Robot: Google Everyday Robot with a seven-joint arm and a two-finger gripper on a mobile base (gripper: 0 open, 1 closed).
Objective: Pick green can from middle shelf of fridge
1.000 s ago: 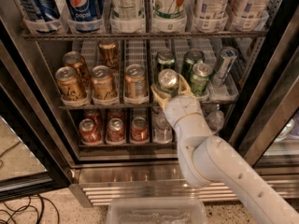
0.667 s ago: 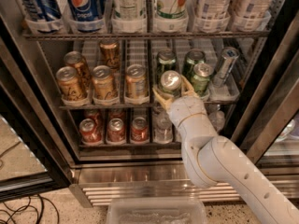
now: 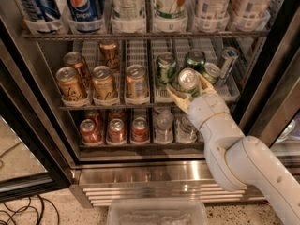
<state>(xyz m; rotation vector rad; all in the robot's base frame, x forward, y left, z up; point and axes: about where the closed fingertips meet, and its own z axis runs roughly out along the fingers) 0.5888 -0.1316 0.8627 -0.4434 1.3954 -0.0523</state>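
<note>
The fridge (image 3: 140, 175) stands open before me. My gripper (image 3: 190, 89) is at the front of the middle shelf (image 3: 117, 106), right of centre. It is shut on the green can (image 3: 188, 80), one finger (image 3: 176, 97) on its left and one on its right. The can's silver top with pull tab faces the camera. Darker green cans (image 3: 165, 68) stand behind and beside it. Gold-brown cans (image 3: 104, 82) fill the left lanes of the same shelf.
Large cans (image 3: 85, 6) stand on the rack above. Red cans (image 3: 115, 129) and small water bottles (image 3: 164, 123) are on the rack below. The dark door frame (image 3: 30, 139) stands left, another frame (image 3: 276, 74) right. A clear plastic bin (image 3: 157, 213) lies on the floor, cables (image 3: 14, 210) bottom left.
My gripper has moved to the right with the green can in it, away from its lane. The green can to its right has been pushed to the right.
</note>
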